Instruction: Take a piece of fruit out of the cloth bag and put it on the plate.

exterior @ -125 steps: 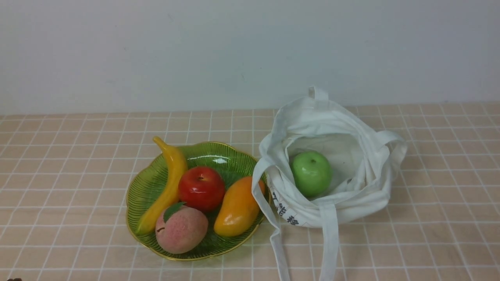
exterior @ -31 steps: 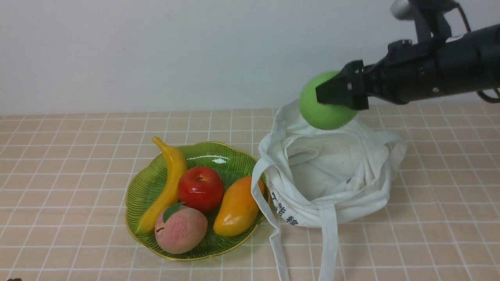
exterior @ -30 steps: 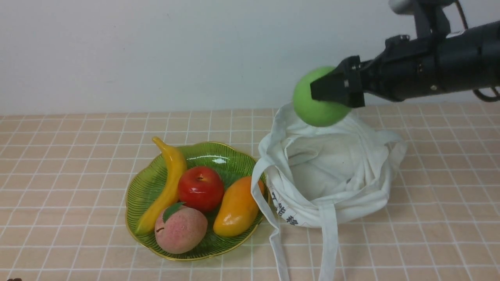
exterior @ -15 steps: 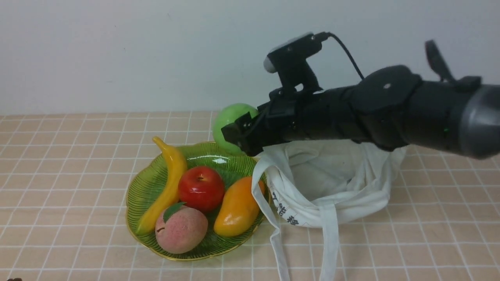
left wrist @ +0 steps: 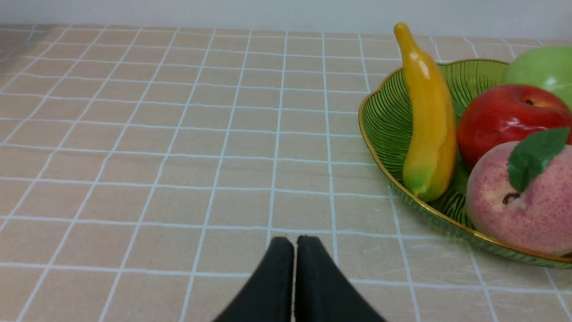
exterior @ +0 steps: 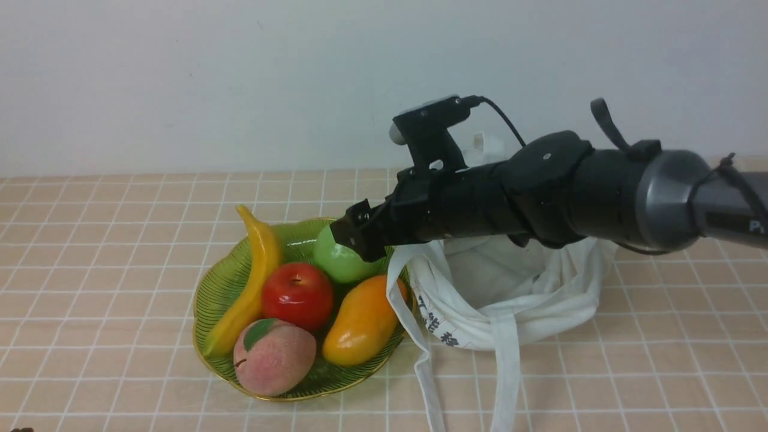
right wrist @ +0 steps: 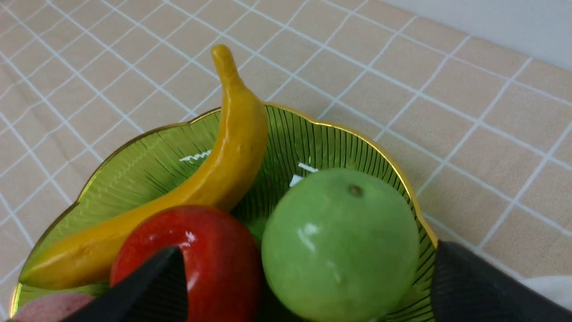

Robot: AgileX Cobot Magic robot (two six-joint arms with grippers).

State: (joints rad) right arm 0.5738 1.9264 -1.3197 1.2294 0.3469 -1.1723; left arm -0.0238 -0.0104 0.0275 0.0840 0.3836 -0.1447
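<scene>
Green and shiny, no longer hanging over the white cloth bag (exterior: 540, 300): resting the round green apple (right wrist: 339, 246) in the see-through green leaf plate (right wrist: 134, 170), beside the round red apple (exterior: 297, 295). Spreading the right gripper (right wrist: 304, 273) wide, likely letting go, nearly finishing. Keeping the left gripper (left wrist: 294, 250) pressed together.

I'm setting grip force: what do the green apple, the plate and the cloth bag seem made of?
The green apple looks like plastic or wax: glossy, even skin, sharp white highlights. The plate is translucent green glass or acrylic, ribbed, gold-rimmed; unclear which. The cloth bag is soft white matte fabric, creased and slumped.
</scene>
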